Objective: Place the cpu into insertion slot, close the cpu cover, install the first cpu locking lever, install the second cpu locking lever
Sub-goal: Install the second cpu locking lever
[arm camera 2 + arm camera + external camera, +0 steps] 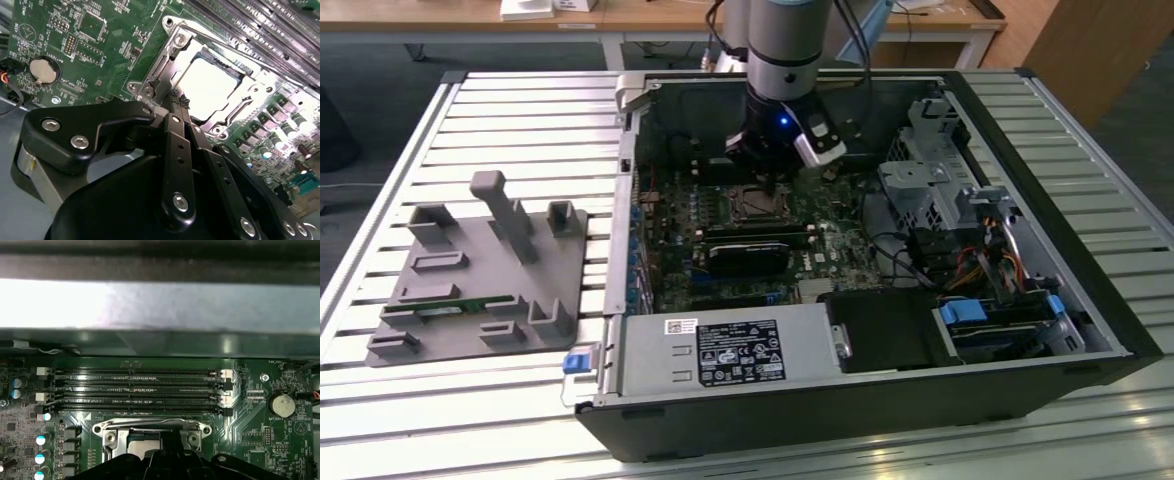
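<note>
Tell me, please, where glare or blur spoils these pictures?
In the second wrist view, glare whitens the pale square cpu inside its silver metal cover frame, and the black gripper looms soft up close. In the first wrist view, a bright washed-out band crosses the grey case wall. The exterior view is unevenly lit, with glare on the bench slats.

The setting was a robotics lab or test workshop laid out for computer-assembly trials. An open desktop computer case (881, 250) lay on its side on a slatted aluminium workbench (520, 110), its green motherboard (90, 45) exposed. A grey fixture block (480, 270) with upright pegs and slots sat near the bench's edge on the exterior view's left, the sort of jig made for holding parts. The industrial robot arm (781, 45) reached down into the case. Beyond the bench's far edge stood wooden desks (654, 15) with papers, and the floor looked carpeted.
</note>
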### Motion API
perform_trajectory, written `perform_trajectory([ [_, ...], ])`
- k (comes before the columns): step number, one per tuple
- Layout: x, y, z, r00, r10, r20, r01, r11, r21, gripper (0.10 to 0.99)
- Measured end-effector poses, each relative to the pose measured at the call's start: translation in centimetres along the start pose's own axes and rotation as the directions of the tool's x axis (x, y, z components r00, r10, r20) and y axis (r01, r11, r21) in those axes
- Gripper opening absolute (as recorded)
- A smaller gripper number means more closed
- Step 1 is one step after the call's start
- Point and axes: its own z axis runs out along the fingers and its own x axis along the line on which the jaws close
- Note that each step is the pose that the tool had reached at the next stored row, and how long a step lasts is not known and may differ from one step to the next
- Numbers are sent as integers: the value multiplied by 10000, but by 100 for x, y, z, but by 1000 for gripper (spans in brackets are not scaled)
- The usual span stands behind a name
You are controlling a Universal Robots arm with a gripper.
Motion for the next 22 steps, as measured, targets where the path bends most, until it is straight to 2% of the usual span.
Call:
perform_trajectory([
  [5,0,11,-164,10000,-2,0,2,10000,-2,106],
  [9,1,16,-265,10000,0,0,0,10000,0,106],
  [17,-1,24,-375,10000,0,0,0,10000,-1,106],
  [22,-2,14,-398,10000,-2,1,2,10000,8,106],
])
